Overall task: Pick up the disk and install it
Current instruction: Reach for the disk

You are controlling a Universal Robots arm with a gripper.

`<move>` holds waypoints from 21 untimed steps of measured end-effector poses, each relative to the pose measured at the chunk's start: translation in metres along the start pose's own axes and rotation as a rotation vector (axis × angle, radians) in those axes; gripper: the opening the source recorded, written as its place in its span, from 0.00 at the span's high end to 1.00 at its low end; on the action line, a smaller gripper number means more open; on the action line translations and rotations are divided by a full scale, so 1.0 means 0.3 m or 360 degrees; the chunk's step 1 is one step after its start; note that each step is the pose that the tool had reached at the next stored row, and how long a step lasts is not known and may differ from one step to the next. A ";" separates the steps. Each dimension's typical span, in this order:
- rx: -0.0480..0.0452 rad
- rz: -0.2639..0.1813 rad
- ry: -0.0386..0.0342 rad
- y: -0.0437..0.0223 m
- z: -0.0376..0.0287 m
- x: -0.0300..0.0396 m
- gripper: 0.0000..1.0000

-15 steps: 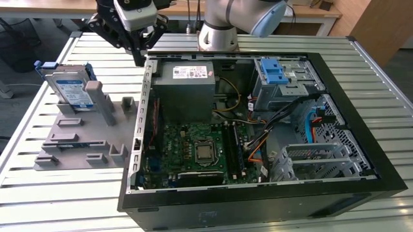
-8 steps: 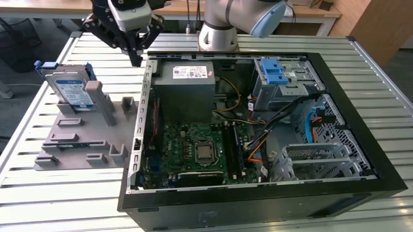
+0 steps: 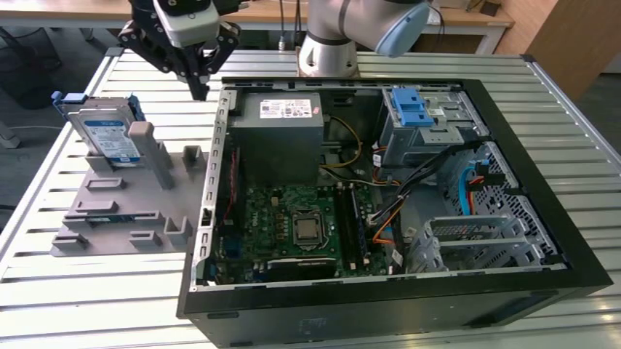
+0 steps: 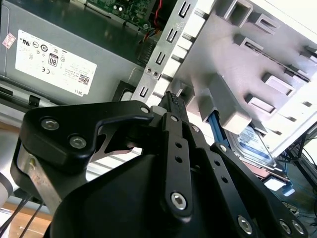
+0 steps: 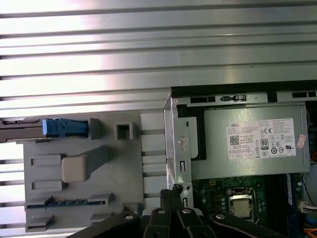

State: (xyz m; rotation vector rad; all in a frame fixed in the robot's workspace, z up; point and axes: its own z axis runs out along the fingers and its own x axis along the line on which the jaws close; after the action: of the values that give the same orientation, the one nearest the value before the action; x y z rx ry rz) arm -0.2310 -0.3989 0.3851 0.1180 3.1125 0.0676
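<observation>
- Tool (image 3: 199, 89): hangs from the arm above the gap between the grey holder (image 3: 126, 218) and the open computer case (image 3: 388, 294), close to the case's side wall near the power supply (image 3: 281, 127).
- Tool state: in both wrist views the two black fingers (image 4: 173, 148) lie pressed together to a single tip, closed on nothing. The tip (image 5: 172, 191) sits beside the case's metal edge.
- Disk (image 3: 105, 134): stands on edge in a slot at the far end of the grey holder, label facing out, blue rail along its upper edge. It is on the exterior view's left of the tool, clearly apart from it and untouched.
- Disk in the first wrist view (image 5: 64, 127): seen edge-on, blue rail showing. In the second wrist view (image 4: 255, 144) its blue-and-white label shows behind a holder post.
- Holder rests flat on the slatted metal bench (image 3: 97, 291), just beside the case.
- Inside the case: blue-latched drive bay (image 3: 427, 120) at the far corner on the exterior view's right, green motherboard (image 3: 281, 225) below the power supply.
</observation>
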 end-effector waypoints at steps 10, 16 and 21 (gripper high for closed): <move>0.0000 0.0000 0.0000 -0.002 0.000 0.027 0.89; 0.0000 0.0000 0.0000 -0.003 0.000 0.042 0.89; 0.0000 0.0000 0.0000 -0.004 0.000 0.055 0.89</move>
State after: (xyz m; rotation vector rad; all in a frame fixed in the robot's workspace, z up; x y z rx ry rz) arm -0.2474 -0.3989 0.3846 0.1180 3.1125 0.0676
